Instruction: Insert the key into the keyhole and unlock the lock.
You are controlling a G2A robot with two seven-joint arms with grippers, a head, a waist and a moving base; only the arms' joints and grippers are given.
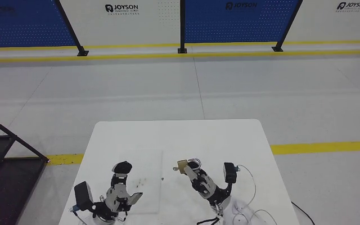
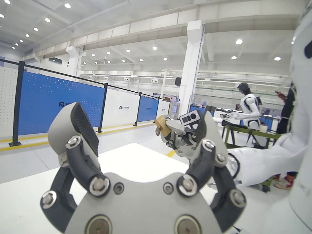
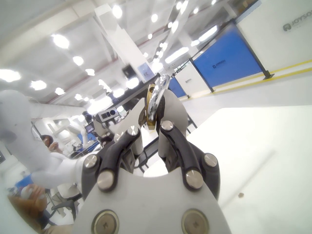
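Counter (image 1: pixel 169 135): white.
Left gripper (image 2: pixel 141 120): over the counter's near left part, fingers spread wide, nothing between them.
Lock (image 1: pixel 182 165): brass padlock, held off the counter near its middle, well apart from the left gripper.
Right gripper (image 1: pixel 185 167): fingers clamped on the lock's body, with the steel shackle (image 3: pixel 159 86) projecting past the fingertips.
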